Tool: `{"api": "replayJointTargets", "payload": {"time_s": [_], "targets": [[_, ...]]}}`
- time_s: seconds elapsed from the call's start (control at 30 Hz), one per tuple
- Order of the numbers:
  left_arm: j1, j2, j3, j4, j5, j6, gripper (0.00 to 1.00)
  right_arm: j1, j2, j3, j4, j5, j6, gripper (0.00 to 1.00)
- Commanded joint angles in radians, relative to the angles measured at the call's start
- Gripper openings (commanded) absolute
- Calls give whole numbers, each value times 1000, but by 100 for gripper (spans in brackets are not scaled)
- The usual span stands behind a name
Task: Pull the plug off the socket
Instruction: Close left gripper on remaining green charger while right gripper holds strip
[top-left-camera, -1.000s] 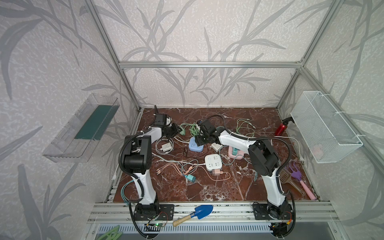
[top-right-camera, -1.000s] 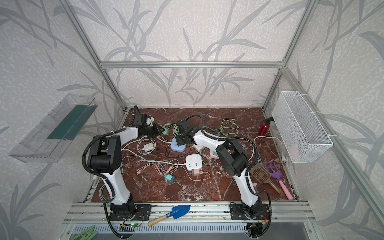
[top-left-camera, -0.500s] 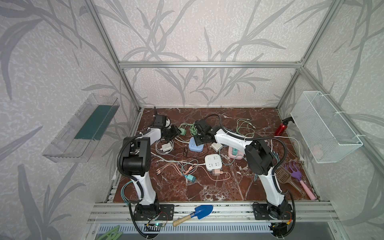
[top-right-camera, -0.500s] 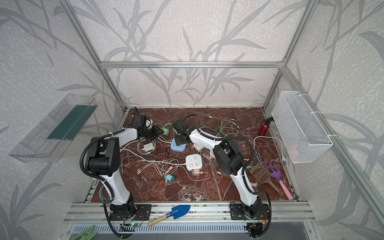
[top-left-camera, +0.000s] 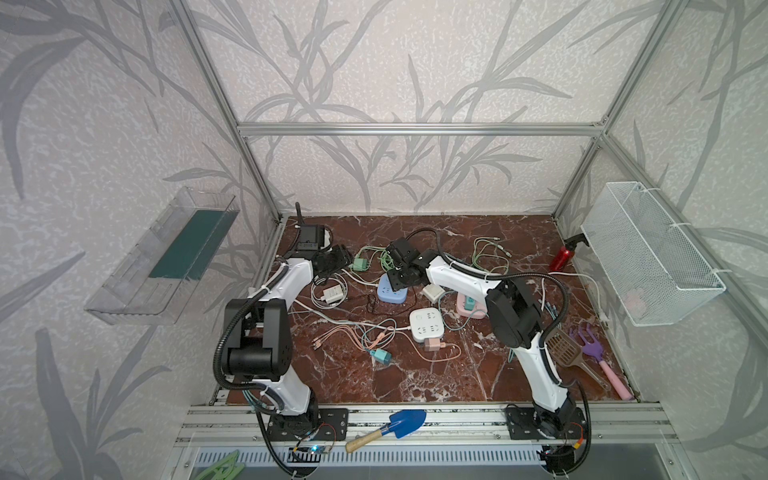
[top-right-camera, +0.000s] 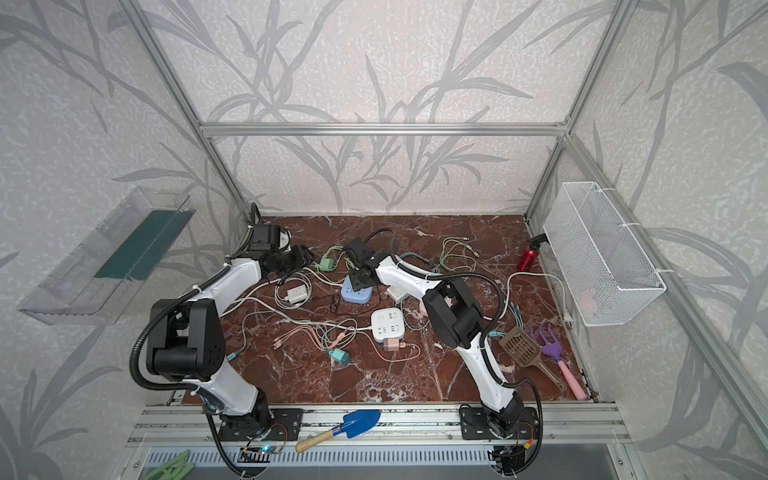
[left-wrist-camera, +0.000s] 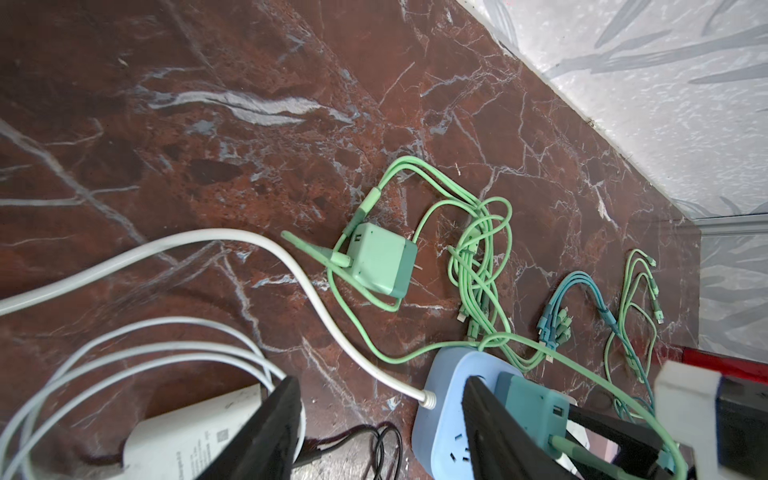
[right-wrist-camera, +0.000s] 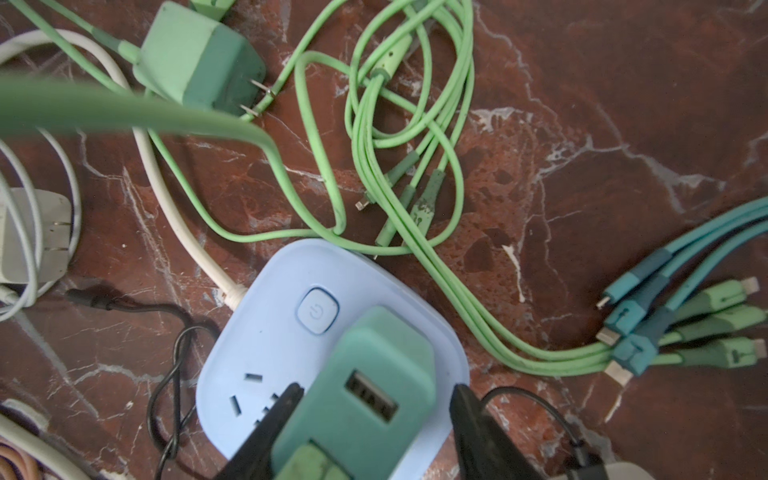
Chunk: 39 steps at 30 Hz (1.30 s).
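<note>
The plug (right-wrist-camera: 365, 386), a teal-green charger block with a USB port on its outer face, sits seated in the pale blue socket (right-wrist-camera: 274, 332), beside the socket's round power button (right-wrist-camera: 318, 311). A top view puts the pair toward the back middle of the bench (top-left-camera: 374, 382), with the socket lying flat. Your right hand (right-wrist-camera: 376, 390) is over the plug, jaws apart and straddling it. In the right wrist view one finger (right-wrist-camera: 274, 419) lies against the plug's side, while the other stands just off the opposite side with a strip of blue showing between. So you have no clamp on it. The socket's white cord (right-wrist-camera: 178, 216) enters at the edge nearest the button. Just beside the socket a loose green charger (right-wrist-camera: 199, 62) lies on its side, prongs bare. The prongs point at a tangle of green cables (right-wrist-camera: 399, 124) that touches the socket's rim. Your left hand (top-left-camera: 332, 259) sits near that loose charger, to the left of the socket and apart from it. Its jaws are wide apart, and the left wrist view shows only bench, white cord, a black cable and the socket's edge between them. Nearer the front, a white socket cube (top-left-camera: 426, 324) has a pink charger (top-left-camera: 432, 344) touching its front edge. A red bottle (top-left-camera: 561, 257) stands at the right edge, below the wire basket (top-left-camera: 648, 257) on the wall.
</note>
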Motion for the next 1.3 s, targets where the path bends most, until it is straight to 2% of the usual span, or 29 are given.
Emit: {"api": "replayJointTargets", "payload": {"time_s": [0.0, 0.17, 0.5, 0.8, 0.93, 1.13, 1.27], "targets": [[-38, -47, -43, -27, -29, 29, 63, 6, 24, 35, -29, 20, 9, 56], [-119, -66, -82, -9, -41, 43, 63, 9, 41, 66, -43, 17, 10, 54], [-215, 18, -94, 50, 14, 1, 60, 13, 101, 169, -135, 24, 13, 48], [-232, 33, -120, 58, 14, -13, 57, 15, 135, 246, -193, 22, 2, 45], [-236, 38, -128, 64, 3, -19, 56, 15, 189, 358, -255, 14, -21, 41], [-237, 47, -137, 78, -5, -19, 56, 15, 297, 567, -397, 3, -40, 40], [-238, 64, -136, 84, -5, -18, 55, 16, 320, 613, -426, -4, -39, 39]]}}
